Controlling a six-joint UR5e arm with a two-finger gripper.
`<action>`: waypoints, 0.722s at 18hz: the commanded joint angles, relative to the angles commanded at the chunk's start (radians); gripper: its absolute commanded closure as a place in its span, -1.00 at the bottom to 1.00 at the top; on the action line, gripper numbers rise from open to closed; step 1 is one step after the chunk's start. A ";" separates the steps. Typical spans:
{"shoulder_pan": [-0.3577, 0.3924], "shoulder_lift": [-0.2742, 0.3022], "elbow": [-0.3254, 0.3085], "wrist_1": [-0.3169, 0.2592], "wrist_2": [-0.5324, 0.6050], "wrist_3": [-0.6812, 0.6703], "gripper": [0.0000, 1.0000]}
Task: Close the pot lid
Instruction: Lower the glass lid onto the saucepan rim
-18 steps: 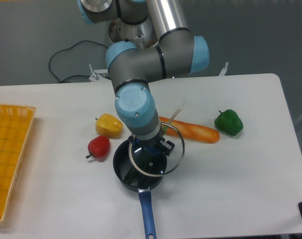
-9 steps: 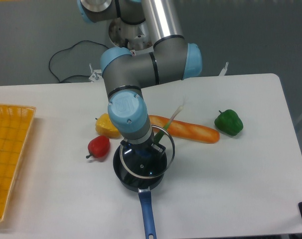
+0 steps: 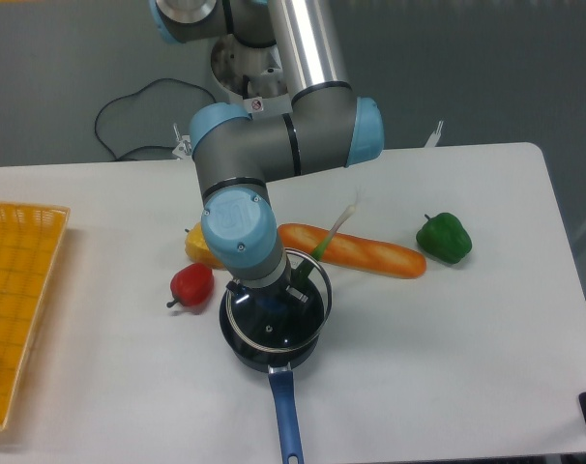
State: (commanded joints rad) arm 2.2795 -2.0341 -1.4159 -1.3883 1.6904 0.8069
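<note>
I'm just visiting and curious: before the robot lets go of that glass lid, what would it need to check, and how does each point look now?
1. Lid over the pot: ok, rims nearly line up.
2. Lid lying flat on the rim: cannot tell.
3. Hand holding the knob: cannot tell, wrist hides it.
4. Red pepper clear of the pot: ok, beside it.
5. Pot handle unobstructed: ok.

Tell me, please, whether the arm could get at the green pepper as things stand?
Probably yes: the green pepper sits alone on bare table, nothing over it. But the gripper seems busy holding the lid over the pot.
</note>
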 joint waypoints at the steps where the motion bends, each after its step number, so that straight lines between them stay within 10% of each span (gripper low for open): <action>1: 0.000 -0.002 -0.002 0.006 0.000 -0.002 0.37; 13: -0.014 -0.014 0.000 0.020 0.002 -0.023 0.36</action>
State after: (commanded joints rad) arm 2.2657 -2.0479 -1.4159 -1.3683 1.6920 0.7839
